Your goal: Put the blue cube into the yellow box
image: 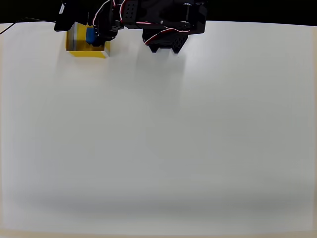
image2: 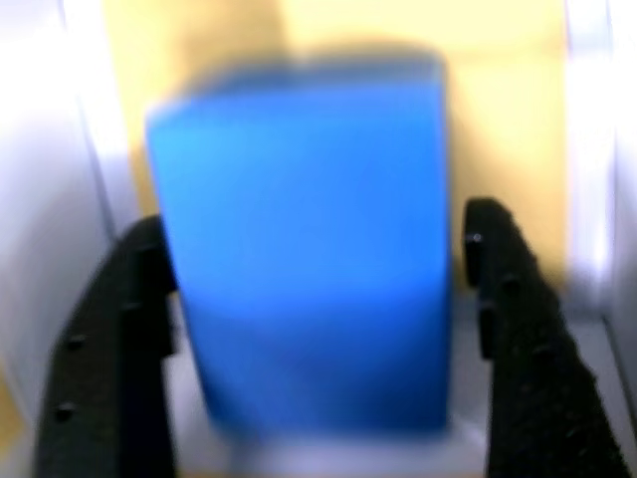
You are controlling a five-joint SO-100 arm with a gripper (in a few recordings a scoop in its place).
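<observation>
In the wrist view the blue cube stands large and blurred between my black fingers, over the yellow box's yellow floor and between its whitish walls. A narrow gap shows between the cube and the right finger, and the left finger sits at the cube's edge. My gripper is open around the cube. From overhead, the yellow box sits at the table's far left edge with the blue cube inside it. The gripper hangs right over the box and hides part of it.
The black arm stretches along the far edge of the white table, its base block to the right of the box. A dark strip runs behind the table's far edge.
</observation>
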